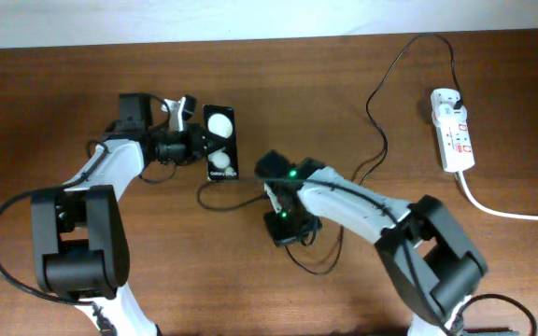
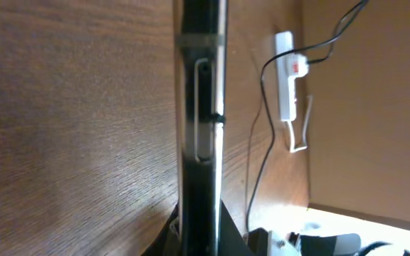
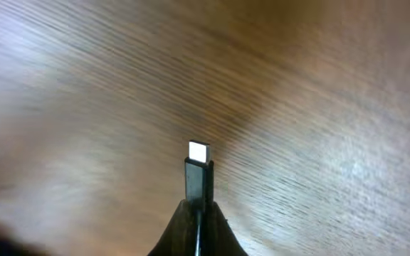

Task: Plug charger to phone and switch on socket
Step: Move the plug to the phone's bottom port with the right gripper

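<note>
**On table (image 1: 54,84): two items gripped**

Overhead: left gripper (image 1: 192,146) pinches phone (image 1: 220,142), mid-table; socket (image 1: 453,129) lies far right, well apart.
Left wrist: phone's edge stands between the jaws.
Right wrist: right gripper (image 3: 198,217) clamps charger (image 3: 198,174) plug, tip projecting.

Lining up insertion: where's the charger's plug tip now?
Right wrist view: the plug tip sticks out of the shut right gripper, over the table; overhead, that gripper is right of the phone.
</note>
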Tool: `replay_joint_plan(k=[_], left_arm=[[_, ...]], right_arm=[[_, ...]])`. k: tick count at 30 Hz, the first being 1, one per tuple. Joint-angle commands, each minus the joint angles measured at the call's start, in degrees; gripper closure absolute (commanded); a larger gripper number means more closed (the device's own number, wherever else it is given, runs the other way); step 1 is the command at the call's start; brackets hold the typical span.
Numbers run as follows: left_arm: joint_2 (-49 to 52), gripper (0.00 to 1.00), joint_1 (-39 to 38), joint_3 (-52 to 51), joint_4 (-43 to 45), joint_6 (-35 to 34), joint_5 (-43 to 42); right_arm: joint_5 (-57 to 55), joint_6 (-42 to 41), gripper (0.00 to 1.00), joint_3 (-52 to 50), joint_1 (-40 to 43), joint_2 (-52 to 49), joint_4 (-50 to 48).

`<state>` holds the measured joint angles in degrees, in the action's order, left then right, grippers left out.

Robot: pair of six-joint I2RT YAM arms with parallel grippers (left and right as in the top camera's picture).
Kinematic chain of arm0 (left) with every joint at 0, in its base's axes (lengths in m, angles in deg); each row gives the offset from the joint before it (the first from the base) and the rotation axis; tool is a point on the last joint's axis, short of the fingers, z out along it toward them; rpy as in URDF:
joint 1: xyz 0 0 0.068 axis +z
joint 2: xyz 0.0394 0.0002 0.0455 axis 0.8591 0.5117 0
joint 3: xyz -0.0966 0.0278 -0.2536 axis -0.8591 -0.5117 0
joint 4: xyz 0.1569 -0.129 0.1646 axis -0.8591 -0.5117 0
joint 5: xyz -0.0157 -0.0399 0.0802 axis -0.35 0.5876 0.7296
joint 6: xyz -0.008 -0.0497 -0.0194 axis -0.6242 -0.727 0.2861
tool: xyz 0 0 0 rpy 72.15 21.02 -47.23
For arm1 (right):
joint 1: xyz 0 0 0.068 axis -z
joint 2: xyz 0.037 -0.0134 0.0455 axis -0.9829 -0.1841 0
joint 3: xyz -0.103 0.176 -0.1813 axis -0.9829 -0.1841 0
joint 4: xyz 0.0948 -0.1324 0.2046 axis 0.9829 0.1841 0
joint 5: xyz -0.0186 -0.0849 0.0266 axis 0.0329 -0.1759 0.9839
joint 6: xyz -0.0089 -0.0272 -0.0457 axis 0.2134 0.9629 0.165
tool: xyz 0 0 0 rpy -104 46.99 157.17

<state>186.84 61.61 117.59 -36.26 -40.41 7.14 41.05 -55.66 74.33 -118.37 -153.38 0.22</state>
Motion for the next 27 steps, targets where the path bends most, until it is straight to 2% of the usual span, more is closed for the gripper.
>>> replay_joint_plan(k=[1, 4, 8, 11, 13, 16, 20, 23, 27], left_arm=[[-0.2, 1.0, 2.5, -0.6, 1.3, 2.7, -8.4], [-0.2, 1.0, 3.1, -3.0, 6.7, 1.3, -13.5], [-0.2, 1.0, 3.1, -6.1, 14.3, -6.7, -14.2], [-0.2, 1.0, 3.1, -6.3, 16.3, -7.4, -16.1], [-0.2, 1.0, 3.0, -6.3, 17.9, -7.6, -18.8], [-0.2, 1.0, 3.0, -6.3, 19.3, -9.4, -20.3], [-0.2, 1.0, 3.0, -6.3, 22.2, -12.0, -23.1], [-0.2, 1.0, 3.0, -6.3, 27.1, -12.0, -29.0], [-0.2, 1.0, 3.1, -6.3, 27.1, -12.0, -28.0]], right_arm=[[16.4, 6.8, 0.96, 1.4, 0.4, 5.7, -6.9], [21.8, 5.1, 0.96, -1.4, -0.8, 5.6, -19.9], [21.8, -3.4, 0.96, -8.1, -1.6, 5.5, -39.0], [21.0, -7.1, 0.96, -12.3, -1.6, 5.4, -52.1], [16.6, -11.7, 0.96, -14.8, -1.8, 5.4, -58.7], [12.8, -15.8, 0.96, -17.0, -1.9, 5.4, -63.6], [13.2, -15.9, 0.96, -17.0, -1.8, 5.4, -64.7], [19.0, -16.0, 0.96, -17.0, -0.4, 5.4, -66.9], [25.8, -14.5, 0.96, -17.0, 3.3, 5.4, -66.8]])
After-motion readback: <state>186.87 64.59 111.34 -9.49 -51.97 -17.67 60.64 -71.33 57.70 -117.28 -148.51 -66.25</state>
